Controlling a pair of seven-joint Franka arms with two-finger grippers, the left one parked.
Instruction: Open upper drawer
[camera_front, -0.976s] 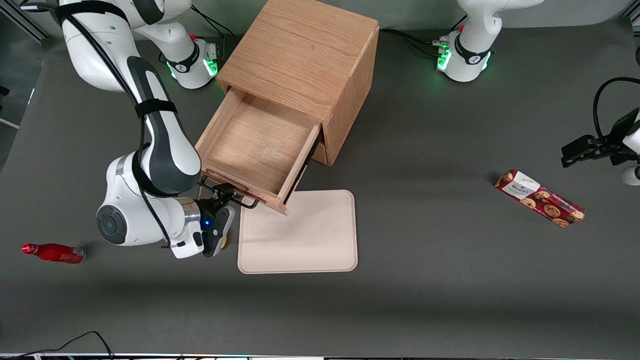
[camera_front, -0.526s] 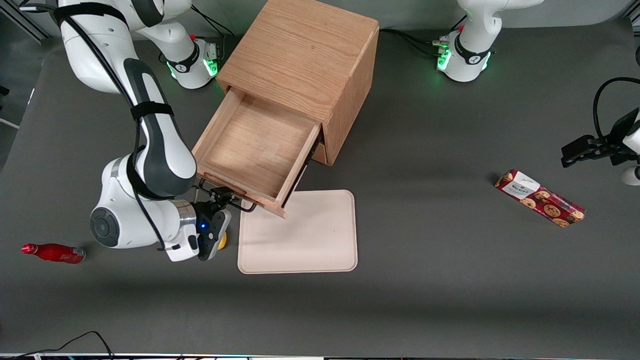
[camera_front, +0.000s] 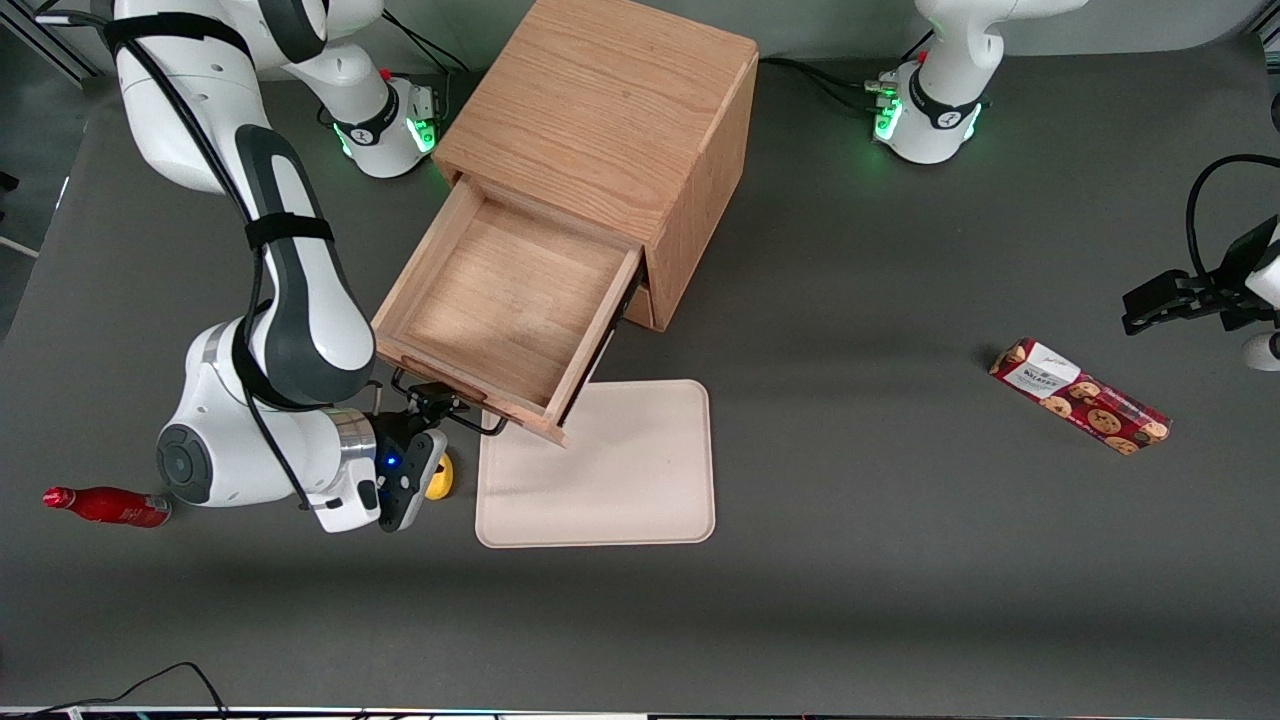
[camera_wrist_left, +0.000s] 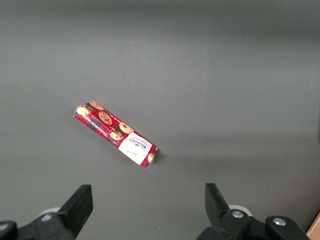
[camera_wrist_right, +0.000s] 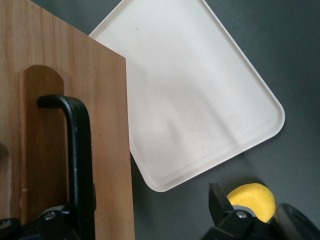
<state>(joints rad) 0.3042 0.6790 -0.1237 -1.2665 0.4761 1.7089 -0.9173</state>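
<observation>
Toward the working arm's end of the table lies a red bottle (camera_front: 105, 505). Next, the gripper (camera_front: 432, 398) is at the handle (camera_wrist_right: 80, 165), fingers spread wide. The upper drawer (camera_front: 500, 300) stands pulled far out of the cabinet (camera_front: 600, 110), over a tray (camera_front: 620, 470). A cookie pack (camera_front: 1078, 396) lies toward the parked arm.

Robotics lab, two white Franka arm bases (camera_front: 385, 125) with green status lights bolted onto a dark grey table (camera_front: 900, 560), loose black cables (camera_front: 150, 680) trailing, staged props, oak cabinet (camera_front: 610, 130), cream tray (camera_front: 640, 490), cookie box (camera_front: 1080, 396), red bottle (camera_front: 108, 506)
</observation>
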